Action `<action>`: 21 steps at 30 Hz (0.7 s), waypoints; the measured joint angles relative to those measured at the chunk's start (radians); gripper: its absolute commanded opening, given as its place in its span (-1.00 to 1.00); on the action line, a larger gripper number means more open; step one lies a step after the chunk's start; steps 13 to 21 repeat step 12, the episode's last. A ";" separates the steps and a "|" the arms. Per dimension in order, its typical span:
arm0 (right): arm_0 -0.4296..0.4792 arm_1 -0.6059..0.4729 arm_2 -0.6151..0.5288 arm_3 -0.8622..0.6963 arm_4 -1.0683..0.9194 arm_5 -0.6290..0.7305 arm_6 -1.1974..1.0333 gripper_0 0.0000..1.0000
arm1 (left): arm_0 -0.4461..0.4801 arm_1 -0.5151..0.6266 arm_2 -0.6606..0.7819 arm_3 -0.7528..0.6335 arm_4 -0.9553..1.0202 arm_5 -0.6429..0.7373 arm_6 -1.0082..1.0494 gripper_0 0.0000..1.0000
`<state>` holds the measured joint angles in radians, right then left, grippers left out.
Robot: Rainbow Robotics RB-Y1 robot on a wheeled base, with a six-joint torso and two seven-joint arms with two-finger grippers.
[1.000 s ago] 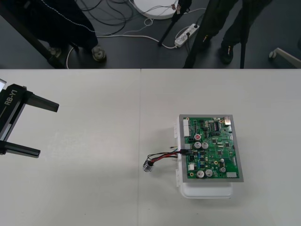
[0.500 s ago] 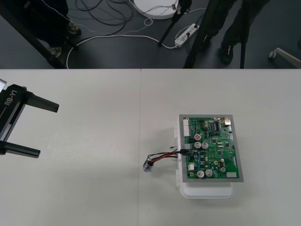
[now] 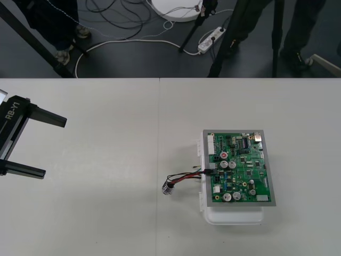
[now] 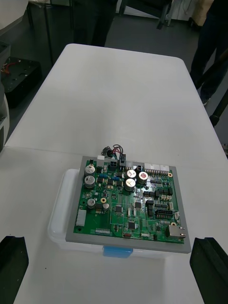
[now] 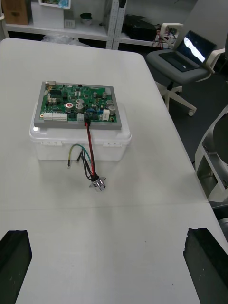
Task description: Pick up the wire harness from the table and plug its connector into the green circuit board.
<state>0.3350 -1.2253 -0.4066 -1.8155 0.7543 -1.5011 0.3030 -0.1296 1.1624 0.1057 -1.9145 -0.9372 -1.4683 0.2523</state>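
Nothing on the table (image 3: pixel 96 224) has shifted over the last second: harness, board and arm sit where they were. At the table's left side the left gripper (image 3: pixel 56 148) hangs parked. Its two black fingers (image 5: pixel 14 256) are spread wide, with only pale tabletop between them.

Ahead of those fingers comes a stretch of bare, plain light surface, then the wire harness (image 5: pixel 88 156). Its round metal socket (image 5: pixel 97 184) lies on the table nearest the fingers, well apart from them. Red, black and green wires run on from it, up the wall of the white base (image 5: pixel 78 142). The red and black wires end in the small black plug (image 5: pixel 87 122), which sits at the near edge of the green circuit board (image 5: pixel 76 105) and looks seated in it. One green wire end hangs loose against the base. The board lies flat on top of the base.

The right gripper (image 4: pixel 111 239) faces the board from the opposite side, its own fingers (image 4: pixel 12 266) likewise far apart and holding nothing. The base stands just ahead, between them, with a blue tab (image 4: pixel 118 251) on its nearest wall. Past the board's far edge the socket rests on the table.

A straight seam (image 3: pixel 159 122) crosses the tabletop between the left fingers and the board. Beyond the table's far edge, dark floor (image 3: pixel 133 58) carries loose cables (image 3: pixel 122 37) and a white power strip (image 3: pixel 211 38).
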 measured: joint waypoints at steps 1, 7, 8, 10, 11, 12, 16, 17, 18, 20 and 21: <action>0.000 0.000 0.000 0.000 0.000 0.000 0.000 1.00 | 0.000 0.000 0.000 0.000 0.000 0.000 0.000 0.89; 0.000 0.000 0.000 0.000 0.000 0.000 0.000 1.00 | 0.000 0.000 0.000 0.000 0.000 0.000 0.000 0.89; 0.000 0.000 0.000 0.000 0.000 0.000 0.000 1.00 | 0.000 0.000 0.000 0.000 0.000 0.000 0.000 0.88; 0.000 0.000 0.000 0.000 0.000 0.000 0.000 1.00 | 0.000 0.000 0.000 0.000 0.000 0.000 0.000 0.89; 0.000 0.000 0.000 0.000 0.000 0.000 0.000 1.00 | 0.000 0.000 0.000 0.000 0.000 0.000 0.000 0.89; 0.000 0.000 0.000 0.000 0.000 0.000 0.000 1.00 | 0.000 0.000 0.000 0.000 0.000 0.000 0.000 0.89; 0.000 0.000 0.000 0.000 0.000 0.000 0.000 1.00 | 0.000 0.000 0.000 0.000 0.000 0.000 0.000 0.89; 0.000 0.000 0.000 0.000 0.000 0.000 0.000 1.00 | 0.000 0.000 0.000 0.000 0.000 0.000 0.000 0.89; 0.000 0.000 0.000 0.000 0.000 0.000 0.000 1.00 | 0.000 0.000 0.000 0.000 0.000 0.000 0.000 0.89; 0.000 0.000 0.000 0.000 0.000 0.000 0.000 1.00 | 0.000 0.000 0.000 0.000 0.000 0.000 0.000 0.89; 0.000 0.000 0.000 0.000 0.000 0.000 0.000 1.00 | 0.000 0.000 0.000 0.000 0.000 0.000 0.000 0.89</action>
